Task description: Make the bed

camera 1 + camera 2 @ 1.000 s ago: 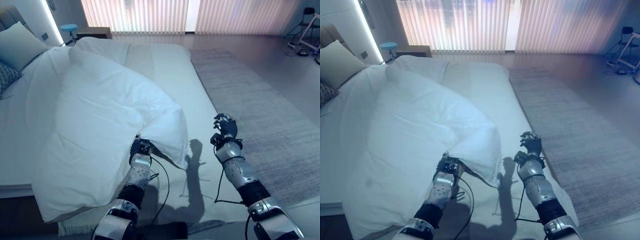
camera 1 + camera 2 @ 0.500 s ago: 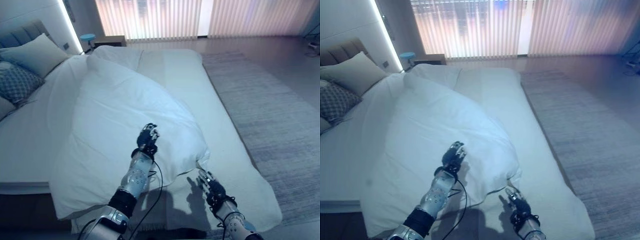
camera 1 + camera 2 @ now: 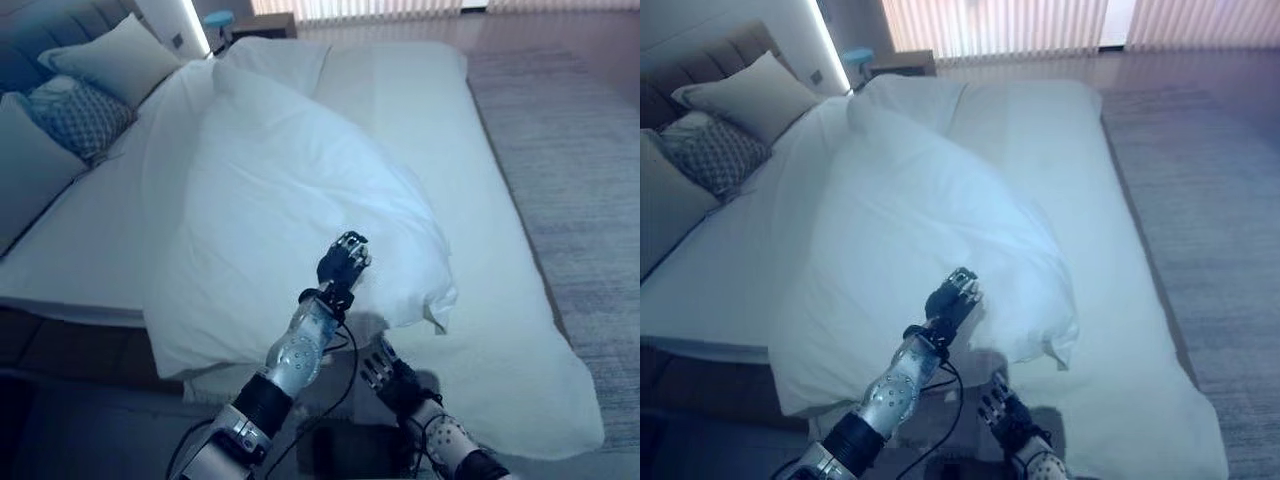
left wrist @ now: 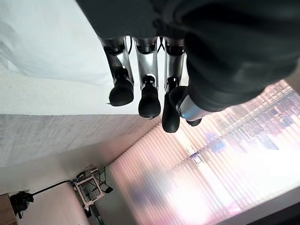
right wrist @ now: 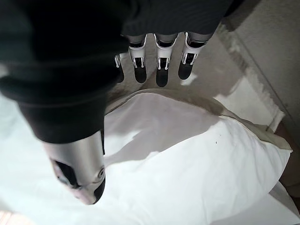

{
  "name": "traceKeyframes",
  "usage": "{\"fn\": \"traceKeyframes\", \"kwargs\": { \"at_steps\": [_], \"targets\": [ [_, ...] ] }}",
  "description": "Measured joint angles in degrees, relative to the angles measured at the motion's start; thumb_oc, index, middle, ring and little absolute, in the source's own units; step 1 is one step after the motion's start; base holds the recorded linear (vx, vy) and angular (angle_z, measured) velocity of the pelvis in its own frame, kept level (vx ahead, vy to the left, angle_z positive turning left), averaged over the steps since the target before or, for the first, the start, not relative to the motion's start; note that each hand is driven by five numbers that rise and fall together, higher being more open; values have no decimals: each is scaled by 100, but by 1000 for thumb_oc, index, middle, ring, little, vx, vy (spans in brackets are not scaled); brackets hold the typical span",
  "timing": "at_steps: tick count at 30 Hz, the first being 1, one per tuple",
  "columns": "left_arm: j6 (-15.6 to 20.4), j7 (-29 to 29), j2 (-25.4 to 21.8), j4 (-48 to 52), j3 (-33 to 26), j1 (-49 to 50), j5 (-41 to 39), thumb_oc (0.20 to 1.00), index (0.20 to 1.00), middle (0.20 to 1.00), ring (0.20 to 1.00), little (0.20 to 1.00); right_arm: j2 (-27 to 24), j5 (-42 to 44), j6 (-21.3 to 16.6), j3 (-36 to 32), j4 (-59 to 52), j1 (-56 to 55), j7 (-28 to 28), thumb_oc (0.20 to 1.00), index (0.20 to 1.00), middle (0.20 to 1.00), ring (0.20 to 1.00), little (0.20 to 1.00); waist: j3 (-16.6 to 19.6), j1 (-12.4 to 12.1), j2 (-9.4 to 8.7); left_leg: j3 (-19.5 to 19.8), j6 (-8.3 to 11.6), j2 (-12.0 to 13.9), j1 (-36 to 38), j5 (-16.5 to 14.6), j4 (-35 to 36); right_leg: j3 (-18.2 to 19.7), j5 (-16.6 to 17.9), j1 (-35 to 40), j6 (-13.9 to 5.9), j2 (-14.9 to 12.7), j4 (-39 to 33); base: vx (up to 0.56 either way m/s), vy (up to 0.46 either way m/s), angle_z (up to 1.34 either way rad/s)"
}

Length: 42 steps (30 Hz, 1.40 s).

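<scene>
A white duvet [image 3: 290, 190] lies bunched on the bed [image 3: 490, 180], its long axis running across the bed from the far side to the near side — a puffed, folded mound whose rounded corner [image 3: 435, 300] points toward the foot edge, leaving the sheet beside it bare. At the head end sit a plain pillow [image 3: 115, 60] and a patterned cushion [image 3: 85, 115]. The left hand [image 3: 343, 262] is raised over the duvet's near fold, its fingers [image 4: 143, 96] relaxed and slightly bent with nothing between them. The right hand [image 3: 390, 372] is low by the near side of the bed, just below the duvet's corner — fingers [image 5: 159, 65] straight and spread, holding nothing. A grey rug [image 3: 590, 170] lies on the floor along the bed's foot.
</scene>
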<state>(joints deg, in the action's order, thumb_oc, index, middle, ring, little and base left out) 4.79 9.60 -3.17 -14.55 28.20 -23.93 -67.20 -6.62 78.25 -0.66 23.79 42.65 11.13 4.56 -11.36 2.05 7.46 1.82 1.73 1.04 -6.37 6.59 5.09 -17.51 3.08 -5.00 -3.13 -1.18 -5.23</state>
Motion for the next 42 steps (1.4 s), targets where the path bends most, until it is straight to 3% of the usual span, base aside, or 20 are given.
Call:
{"fn": "traceKeyframes", "kwargs": {
  "at_steps": [2, 3, 7, 10, 13, 18, 26, 27, 33, 42],
  "targets": [
    [-2, 18, -42, -1, 29, 29, 2, 947, 947, 947, 947, 947, -48, -142, -113, 12, 1, 103, 122, 1000, 1000, 1000, 1000, 1000, -38, -3, -1, 3, 7, 7, -30, 6, -1, -28, -12, -30, -5, 5, 0, 5, 9, 12],
    [0, 18, -125, 8, -12, 157, 19, 1000, 1000, 1000, 1000, 1000, -182, -771, -146, 53, -128, 146, 339, 1000, 1000, 1000, 1000, 1000, -79, -13, -2, -2, -5, 10, -31, 15, -1, -31, -16, -32, -10, 9, 1, 0, 0, 0],
    [-4, 96, -329, -40, -187, 757, 168, 1000, 1000, 1000, 1000, 1000, -447, -1883, -259, -165, -261, 177, 705, 1000, 1000, 1000, 1000, 1000, -159, -15, -17, -6, 6, 9, -33, 8, -1, -29, -55, -32, -31, 9, 1, 0, 0, 0],
    [-35, 210, -527, -502, -623, 1319, 854, 1000, 1000, 1000, 1000, 1000, -646, -2432, -293, -628, -291, 229, 984, 1000, 1000, 1000, 1000, 1000, -437, -36, -35, -12, 14, 31, -66, 2, -1, -23, -57, -65, -31, 29, 1, 0, 0, 0],
    [-46, 352, -655, -928, -1128, 1722, 1485, 1000, 1000, 1000, 1000, 1000, -865, -2723, -382, -979, -429, 196, 1198, 1000, 1000, 1000, 1000, 1000, -536, -158, -42, -23, 23, 50, -140, 1, -2, -16, -45, -149, -7, 46, 1, 12, -3, -3],
    [-43, 508, -651, -1458, -1437, 2092, 1706, 1000, 1000, 1000, 1000, 1000, -837, -2820, -604, -1394, -427, 416, 1520, 1000, 1000, 1000, 1000, 1000, -559, -292, -39, -4, 26, 53, -198, -2, -2, -35, -78, -189, -31, 50, 1, 8, -4, 2],
    [-40, 591, -578, -1673, -1485, 2227, 1708, 1000, 1000, 1000, 1000, 1000, -648, -2501, -817, -1711, -79, 1043, 1775, 1000, 1000, 1000, 1000, 1000, -746, -356, 30, 167, 48, 44, -526, 74, -4, -205, -81, -452, -21, 47, 1, 14, -1, 10],
    [-39, 590, -577, -1690, -1483, 2229, 1708, 1000, 1000, 1000, 1000, 1000, -648, -2368, -832, -1746, 46, 1184, 1778, 1000, 1000, 1000, 1000, 1000, -766, -471, 61, 170, 48, 42, -595, 84, -4, -209, -71, -517, -8, 47, 1, 0, 0, 0],
    [-29, 619, -493, -1886, -1472, 2206, 1705, 1000, 1000, 1000, 1000, 1000, -576, -1561, -968, -1980, 664, 1811, 1793, 1000, 1000, 1000, 1000, 1000, -963, -622, 282, 231, 42, 27, -854, 124, -5, -272, -36, -754, 44, 37, 5, 1, 4, 4],
    [-47, 870, -217, -2155, -1331, 2102, 1700, 1000, 1000, 1000, 1000, 1000, 150, -656, -1832, -2151, 471, 1749, 2376, 1000, 1000, 1000, 1000, 1000, -1009, -581, 345, 304, 42, -11, -997, 133, -5, -353, -125, -939, 37, -29, 178, 12, 22, 5]
  ]
}}
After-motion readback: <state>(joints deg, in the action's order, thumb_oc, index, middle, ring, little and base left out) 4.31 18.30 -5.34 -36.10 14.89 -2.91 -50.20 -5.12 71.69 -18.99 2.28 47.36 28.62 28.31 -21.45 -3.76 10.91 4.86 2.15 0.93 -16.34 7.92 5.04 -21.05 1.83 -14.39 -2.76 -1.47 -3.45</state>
